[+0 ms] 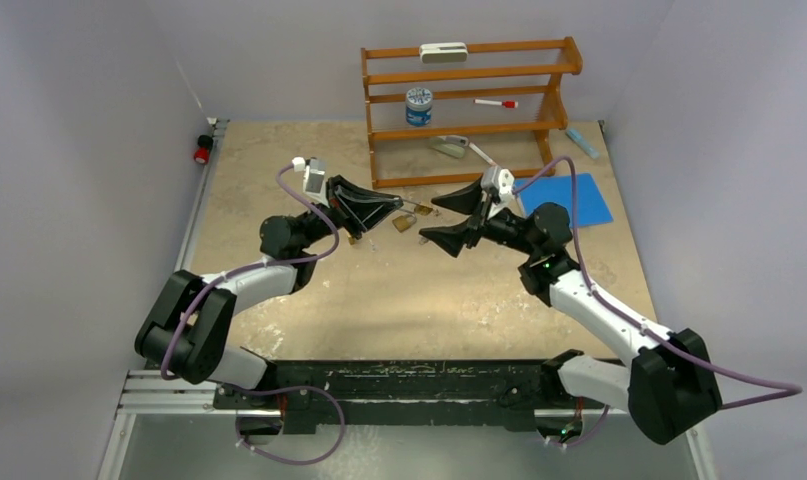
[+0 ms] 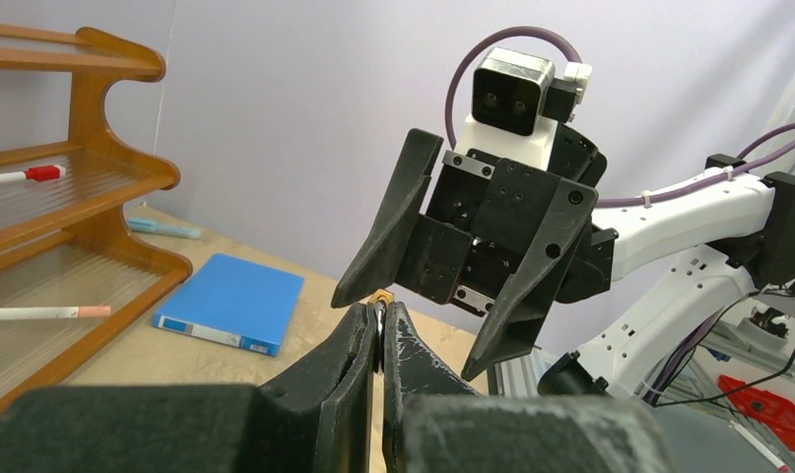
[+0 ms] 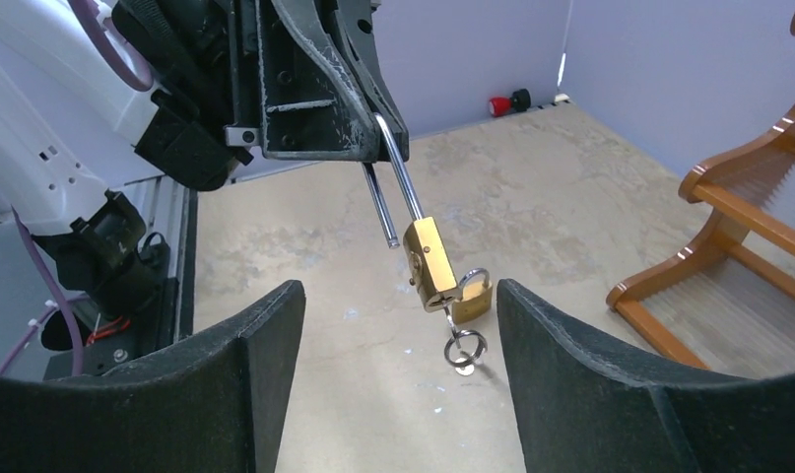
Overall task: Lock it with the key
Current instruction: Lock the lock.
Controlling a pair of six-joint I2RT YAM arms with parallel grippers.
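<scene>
The left gripper (image 2: 378, 320) is clenched on the shackle (image 3: 403, 168) of the brass padlock (image 3: 428, 264), which hangs above the table with one shackle leg free. The right gripper (image 1: 431, 219) is spread wide, facing it. Next it likely must close on the body and press it onto the free leg. The key ring (image 3: 465, 351) dangles below. The key itself is hard to make out among the brass.

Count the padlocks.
2. One padlock hangs by its shackle from the left jaws; a smaller padlock shows just behind it. Others may be hidden under the arms.
</scene>
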